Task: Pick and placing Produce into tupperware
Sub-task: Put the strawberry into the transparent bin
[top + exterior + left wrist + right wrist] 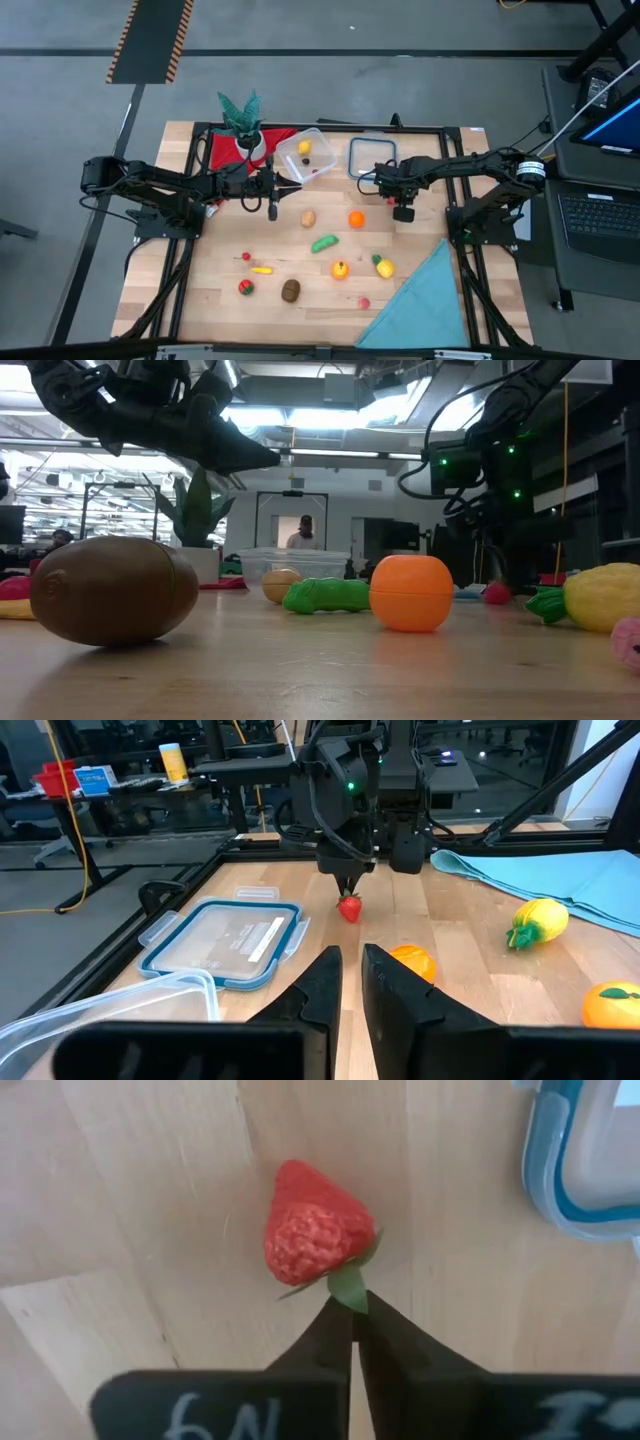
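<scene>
Red strawberry point(312, 1228), its green leaf pinched in my right gripper point(353, 1312), arm stretched beside the lid point(585, 1155); left gripper point(350, 965) closed, empty.

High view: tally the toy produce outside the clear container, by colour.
Red: 3 (small red piece, red-and-green piece, strawberry)
Pink: 1 (pink piece)
Orange: 2 (orange, orange piece)
Yellow: 2 (yellow stick, yellow piece)
Green: 1 (green pod)
Brown or tan: 2 (kiwi, potato)
Total: 11
</scene>
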You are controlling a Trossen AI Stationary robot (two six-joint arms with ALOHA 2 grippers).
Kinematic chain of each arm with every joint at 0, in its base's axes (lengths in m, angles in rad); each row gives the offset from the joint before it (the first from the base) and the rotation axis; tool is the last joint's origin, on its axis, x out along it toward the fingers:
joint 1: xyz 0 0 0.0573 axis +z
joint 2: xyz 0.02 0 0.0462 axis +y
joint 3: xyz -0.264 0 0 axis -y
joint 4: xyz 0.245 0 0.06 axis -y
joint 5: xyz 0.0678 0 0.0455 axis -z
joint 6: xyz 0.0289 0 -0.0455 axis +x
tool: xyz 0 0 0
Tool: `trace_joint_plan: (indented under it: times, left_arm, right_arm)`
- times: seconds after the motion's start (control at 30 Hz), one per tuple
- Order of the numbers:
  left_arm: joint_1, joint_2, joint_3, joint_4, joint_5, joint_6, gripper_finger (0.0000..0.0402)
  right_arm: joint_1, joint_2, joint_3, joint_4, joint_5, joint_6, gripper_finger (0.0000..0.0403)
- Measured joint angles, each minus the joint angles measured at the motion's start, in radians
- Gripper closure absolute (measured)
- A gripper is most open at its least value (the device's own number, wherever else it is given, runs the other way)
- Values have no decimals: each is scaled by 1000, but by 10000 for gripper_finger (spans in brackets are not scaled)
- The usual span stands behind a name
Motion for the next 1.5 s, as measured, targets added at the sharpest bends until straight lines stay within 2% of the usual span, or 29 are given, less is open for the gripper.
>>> trace_joint_plan:
  times: [0.27,0.43,0.63,0.77,0.93,1.1,1.27,1.37,1.5]
  left_arm:
    - [0,0,0,0,0,0,389]
    - [0,0,0,0,0,1,400]
    - [0,0,0,0,0,2,392]
    - [0,0,0,0,0,2,381]
    - [0,0,0,-2,0,2,371]
    - [0,0,0,-7,0,2,362]
    - [0,0,0,-15,0,2,355]
    - [0,0,0,-17,0,1,352]
    - [-1,0,0,-16,0,0,348]
  right_arm:
    - [0,0,0,5,-1,41,395]
    - [0,0,0,69,-1,43,396]
    - [0,-8,0,125,-31,45,397]
    - [0,-52,0,135,-41,69,397]
    - [1,-172,-1,165,-57,120,397]
    - [4,-335,-65,349,-130,173,397]
    - [26,-476,-187,564,-131,225,397]
    - [41,-541,-271,751,-131,228,397]
    - [55,-584,-392,1087,-132,219,397]
